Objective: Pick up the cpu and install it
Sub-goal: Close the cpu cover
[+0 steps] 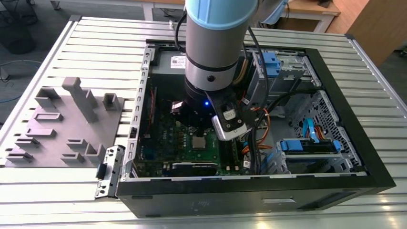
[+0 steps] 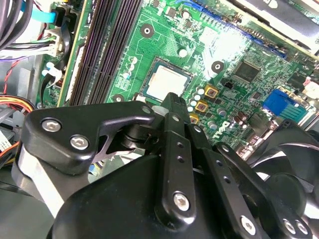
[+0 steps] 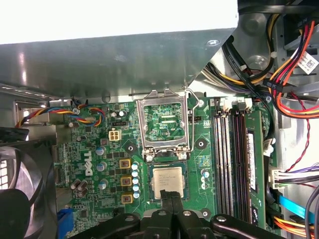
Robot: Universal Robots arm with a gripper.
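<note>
Blocks [image 1: 70,119] of grey plastic stand on the bench [image 1: 95,47] at the exterior view's left. Rightward, inside the open case [image 1: 330,95], the cpu [image 3: 168,181] lies flat in its socket. The gripper [image 3: 172,195] hovers above it, fingers pressed together and empty. Placing looks done, but the metal frame [image 3: 164,122] is not yet closed.

Cpu [image 2: 168,82] seated flat in socket on green motherboard [image 2: 164,40]. Black gripper [image 2: 172,99], fingers together, above cpu. Dark memory slots [image 2: 107,50] alongside socket; cable bundle [image 2: 12,25] beyond.
</note>
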